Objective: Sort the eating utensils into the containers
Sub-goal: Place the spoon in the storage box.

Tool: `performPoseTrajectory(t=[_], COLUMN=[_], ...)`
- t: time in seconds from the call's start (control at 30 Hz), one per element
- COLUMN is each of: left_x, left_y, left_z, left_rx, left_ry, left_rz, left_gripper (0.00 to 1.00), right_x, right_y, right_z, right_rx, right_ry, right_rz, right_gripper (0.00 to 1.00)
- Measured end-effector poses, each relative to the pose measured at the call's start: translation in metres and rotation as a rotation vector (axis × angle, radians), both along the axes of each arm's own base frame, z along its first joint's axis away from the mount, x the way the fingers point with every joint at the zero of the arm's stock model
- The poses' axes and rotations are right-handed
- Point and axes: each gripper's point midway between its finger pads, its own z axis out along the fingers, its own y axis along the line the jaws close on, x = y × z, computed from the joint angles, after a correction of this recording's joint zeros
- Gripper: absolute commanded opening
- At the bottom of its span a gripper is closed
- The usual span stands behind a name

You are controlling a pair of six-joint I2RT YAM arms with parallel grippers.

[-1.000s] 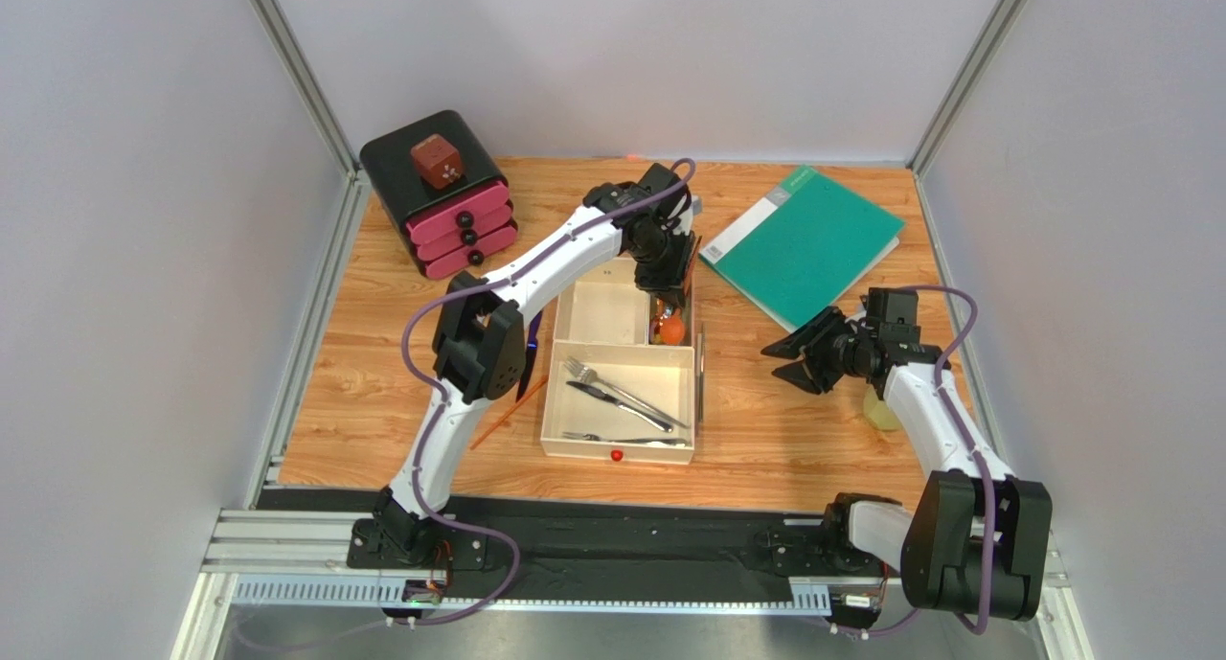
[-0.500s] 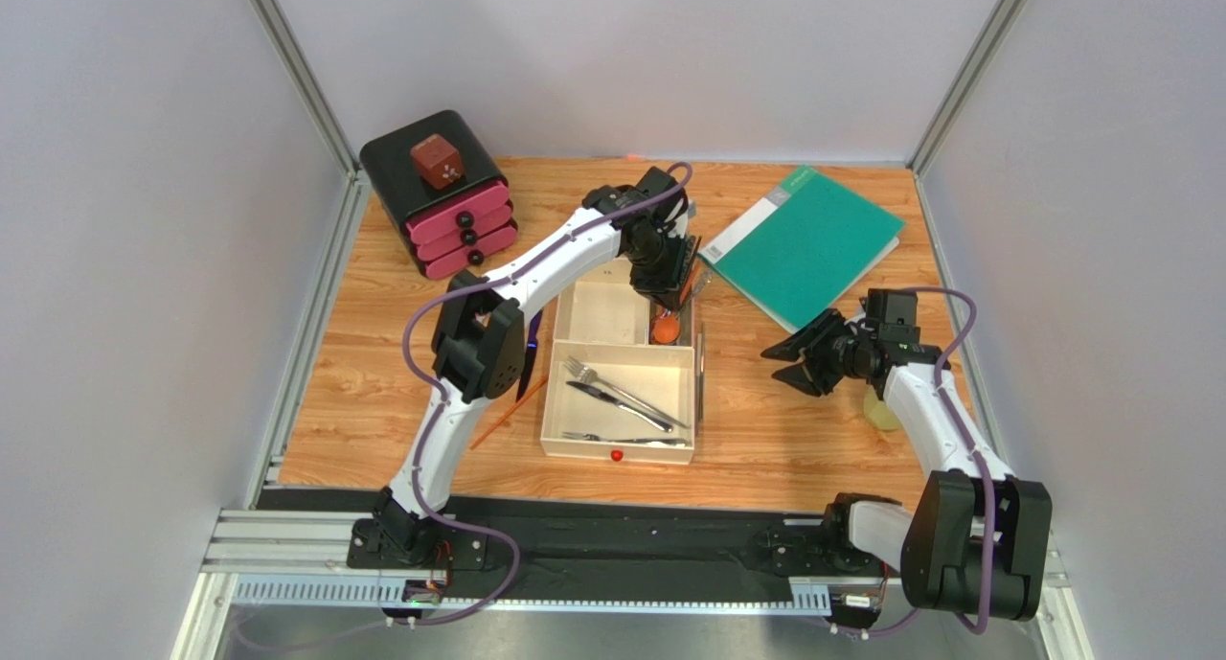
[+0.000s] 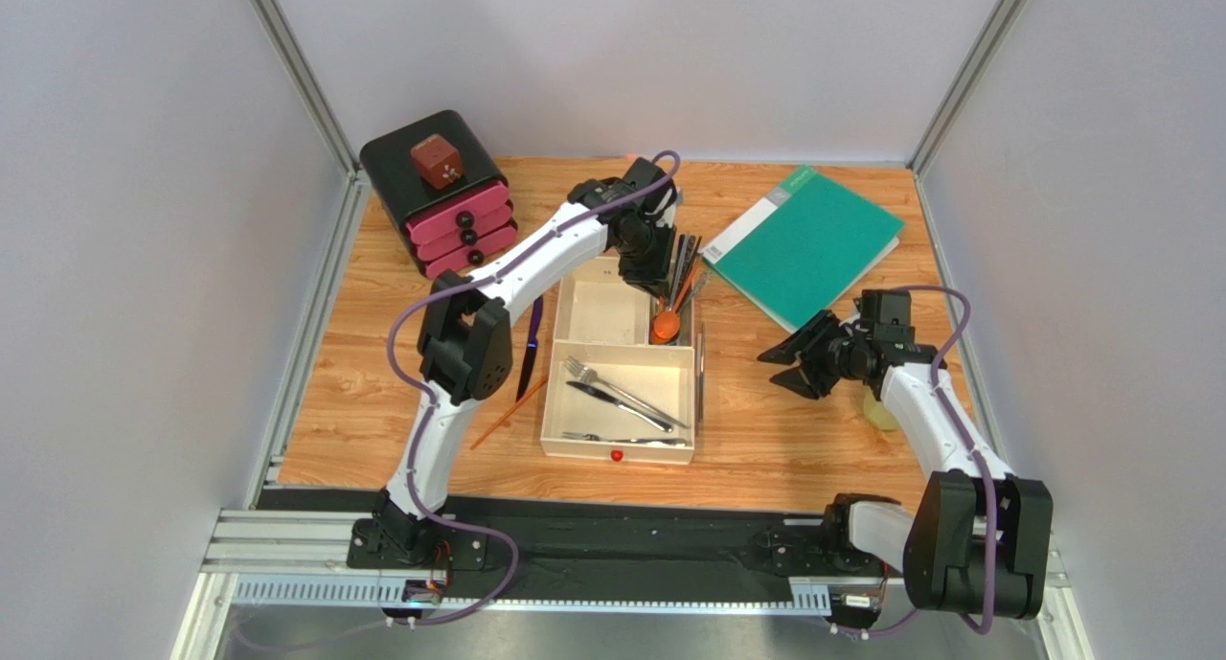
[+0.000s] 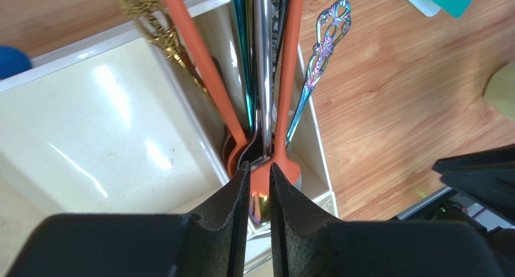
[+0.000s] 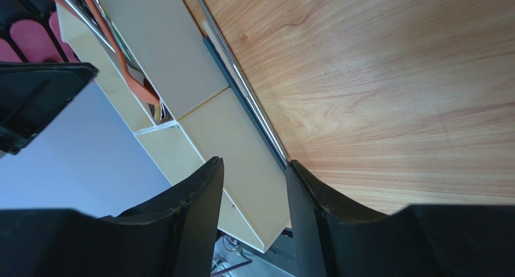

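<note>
**Markings.** No writing can be read. The green folder, upper right of the overhead frame, has a pale strip at its far corner, too small to make out. The cream tray has a red dot on its near rim.

**Task items.** The tray sits at the centre of the tabletop. Its narrow upper-right compartment holds a leaning bundle: two orange spoons, a silver handle, a gold ornate handle and an iridescent ornate handle. The large lower compartment holds a fork, a dark knife and a silver piece. An orange chopstick lies on the tabletop left of the tray. Slim silver and dark sticks lie along the tray's outer wall.

**Claws.** The left claw hangs over the spoon bundle, its jaws parted by a narrow slit, and grips nothing. The right claw is right of the tray, its jaws well apart with nothing between them.

**Surroundings and obstructions.**
- Upper left: a black box with pink drawers and a brown cube on top.
- A pale yellow cup is partly hidden behind the right arm.
- The left arm crosses the tabletop beside the tray's left wall, and its claw hides part of the spoon compartment from overhead.
</note>
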Motion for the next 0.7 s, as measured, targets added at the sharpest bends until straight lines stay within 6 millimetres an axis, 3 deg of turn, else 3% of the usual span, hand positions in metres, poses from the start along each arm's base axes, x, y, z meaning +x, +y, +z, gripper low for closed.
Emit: performPoseTrajectory(t=[0.2, 0.33, 0.53, 0.7], left_x=[0.009, 0.011, 0.012, 0.008], left_y=[0.014, 0.028, 0.058, 0.093], left_z=[0.036, 0.048, 0.06, 0.063], left_rx=[-0.042, -0.042, -0.027, -0.002], left_ry=[-0.073, -0.101, -0.124, -0.132], left_rz=[0.034, 0.062, 0.113, 0.174], left_gripper=[0.23, 0.23, 0.2, 0.19], right_x=[-0.007, 0.005, 0.014, 0.037], right_y=[0.044, 0.072, 0.075, 0.079], right_z=[-0.012, -0.016, -0.033, -0.044], right_rx=[-0.04, -0.085, -0.165, -0.284], right_ry=[0.053, 0.069, 0.115, 0.114], right_rz=[0.19, 0.311, 0.36, 0.438], right_gripper=[0.5, 0.48, 0.45, 0.44])
